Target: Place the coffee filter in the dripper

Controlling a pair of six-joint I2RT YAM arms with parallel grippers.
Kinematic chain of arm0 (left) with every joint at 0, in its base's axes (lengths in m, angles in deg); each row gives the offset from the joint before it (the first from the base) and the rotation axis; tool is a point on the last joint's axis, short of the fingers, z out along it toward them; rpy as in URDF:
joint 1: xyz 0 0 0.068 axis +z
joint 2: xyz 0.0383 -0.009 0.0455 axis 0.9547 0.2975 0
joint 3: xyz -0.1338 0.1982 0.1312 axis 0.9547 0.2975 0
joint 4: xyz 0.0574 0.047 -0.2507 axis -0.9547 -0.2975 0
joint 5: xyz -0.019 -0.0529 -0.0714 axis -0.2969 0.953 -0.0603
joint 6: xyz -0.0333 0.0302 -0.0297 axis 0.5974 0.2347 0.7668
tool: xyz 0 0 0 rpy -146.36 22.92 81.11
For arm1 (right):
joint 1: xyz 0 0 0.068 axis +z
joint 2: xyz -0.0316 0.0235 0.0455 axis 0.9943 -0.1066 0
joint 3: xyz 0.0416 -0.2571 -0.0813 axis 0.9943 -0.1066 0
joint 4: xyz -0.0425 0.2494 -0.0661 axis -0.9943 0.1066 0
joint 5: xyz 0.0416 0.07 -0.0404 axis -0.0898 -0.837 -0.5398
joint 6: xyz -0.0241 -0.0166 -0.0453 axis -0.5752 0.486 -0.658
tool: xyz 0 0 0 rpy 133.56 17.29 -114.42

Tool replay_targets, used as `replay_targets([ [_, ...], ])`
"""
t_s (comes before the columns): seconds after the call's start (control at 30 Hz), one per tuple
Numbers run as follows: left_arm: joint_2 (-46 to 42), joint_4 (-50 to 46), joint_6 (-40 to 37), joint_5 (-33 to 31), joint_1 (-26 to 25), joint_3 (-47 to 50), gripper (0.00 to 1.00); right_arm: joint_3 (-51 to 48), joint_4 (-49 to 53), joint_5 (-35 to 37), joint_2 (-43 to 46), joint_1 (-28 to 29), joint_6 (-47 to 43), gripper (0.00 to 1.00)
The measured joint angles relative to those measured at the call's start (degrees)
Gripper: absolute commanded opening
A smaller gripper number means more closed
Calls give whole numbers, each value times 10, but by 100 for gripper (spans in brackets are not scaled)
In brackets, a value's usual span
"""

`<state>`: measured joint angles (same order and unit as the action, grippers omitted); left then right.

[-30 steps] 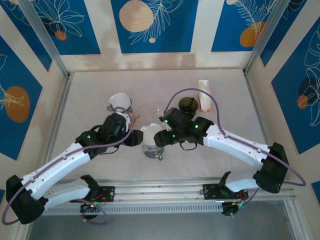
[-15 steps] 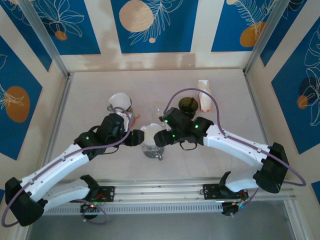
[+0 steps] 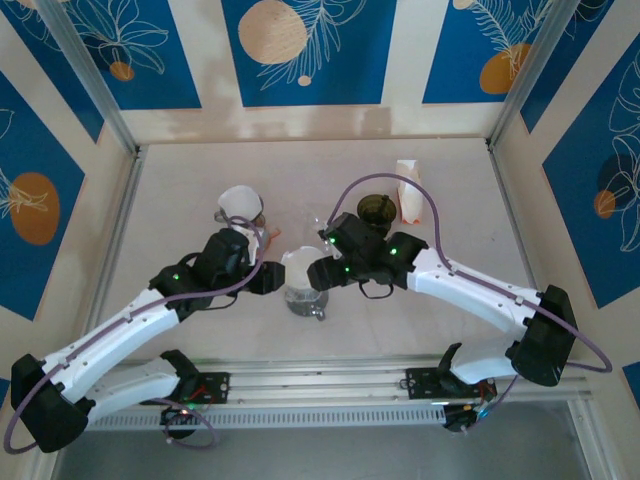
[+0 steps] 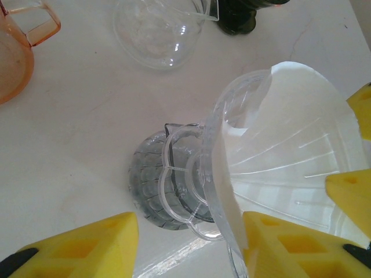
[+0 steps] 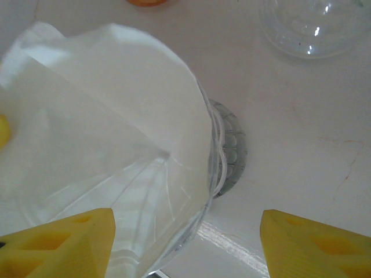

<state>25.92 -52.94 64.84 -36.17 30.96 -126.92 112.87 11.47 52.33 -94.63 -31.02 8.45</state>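
Hardly moved: left end effector (image 3: 270,277), right end effector (image 3: 318,272) gape wide at dripper's (image 4: 185,174) 9 and 3 o'clock; retreating may snag the filter (image 4: 295,116).

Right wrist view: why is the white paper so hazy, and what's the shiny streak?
Right wrist view: the coffee filter is close to the lens, so probably soft and washed out; the streak is glare on the table. Left wrist view: the dripper ribs look sharp.
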Motion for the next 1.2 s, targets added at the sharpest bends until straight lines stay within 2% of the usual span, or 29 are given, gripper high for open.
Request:
replay_targets([
  [0.17,0,0,0,0,0,2,51,41,0,-4,-16,-13,-7,69],
  [0.4,0,0,0,0,0,2,51,96,19,-27,-90,-28,-20,69],
  [1.2,4,6,0,9,7,3,51,130,70,-47,-182,-30,-48,69],
])
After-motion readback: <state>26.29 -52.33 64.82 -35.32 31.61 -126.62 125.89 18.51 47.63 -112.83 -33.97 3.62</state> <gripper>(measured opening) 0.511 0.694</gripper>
